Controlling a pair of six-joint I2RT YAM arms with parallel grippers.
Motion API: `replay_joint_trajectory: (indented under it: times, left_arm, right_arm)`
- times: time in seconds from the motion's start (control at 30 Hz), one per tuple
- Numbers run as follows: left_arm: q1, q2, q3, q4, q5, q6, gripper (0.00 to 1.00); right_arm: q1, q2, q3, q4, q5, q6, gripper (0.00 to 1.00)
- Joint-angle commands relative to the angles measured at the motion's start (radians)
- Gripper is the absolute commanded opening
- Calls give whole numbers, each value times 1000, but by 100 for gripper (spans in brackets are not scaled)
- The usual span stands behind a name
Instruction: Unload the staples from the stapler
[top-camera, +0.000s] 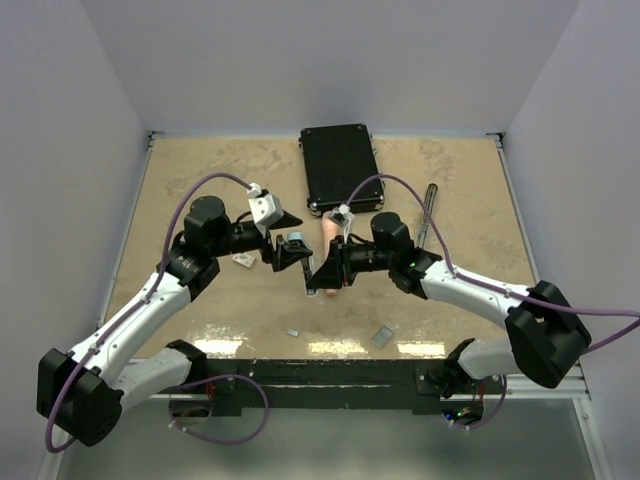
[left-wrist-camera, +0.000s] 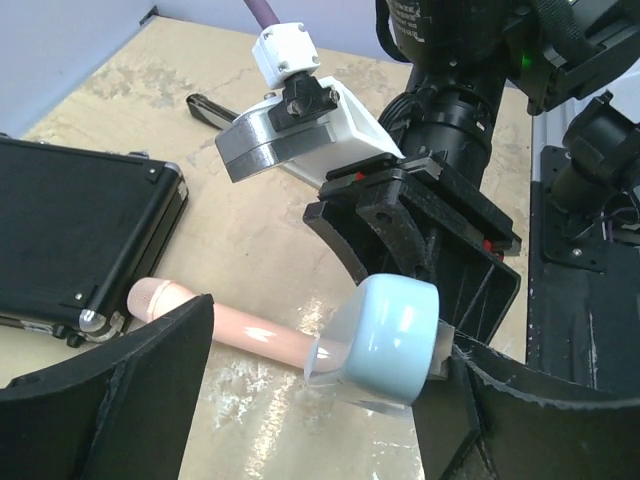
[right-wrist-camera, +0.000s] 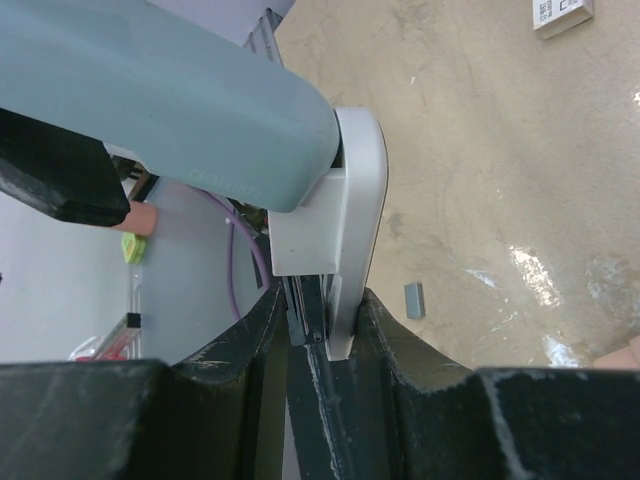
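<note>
a beige marbled surface (top-camera: 200, 190) carries everything. a flat black rectangular case (top-camera: 340, 165) lies at the middle of its far edge. two white-and-black arms reach in from the near edge and meet around the middle of the surface.

the right gripper (right-wrist-camera: 322, 335) has its jaws clamped on the white base of a light blue and white plastic stapler (right-wrist-camera: 200, 100). it holds the stapler above the surface, likely to steady it so the other arm can work on it. the left gripper (top-camera: 288, 250) faces it with jaws wide apart, one on either side of the stapler's rounded blue end. as far as i can tell they are not squeezing it, and they look placed to close on that end.

a pink rounded handle-shaped object (left-wrist-camera: 240, 335) lies on the surface below the stapler, just beside the case.

the staples (top-camera: 292, 332), tiny silvery-grey metal blocks, lie loose close to the near edge, well apart from the stapler. some appear to be out already; whether more remain inside is hidden.
</note>
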Motion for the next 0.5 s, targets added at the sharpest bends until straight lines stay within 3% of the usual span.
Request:
replay_joint_trajectory:
  times: [0.0, 0.23, 0.47]
  left_arm:
    - [19, 15, 29, -4, 8, -104, 80]
    - [19, -72, -72, 91, -8, -135, 73]
    - [19, -111, -85, 76, -64, -120, 48]
  right_arm:
    - [27, -28, 62, 56, -81, 20, 0]
    - [24, -14, 85, 50, -97, 17, 0]
    - [24, 6, 85, 57, -98, 17, 0]
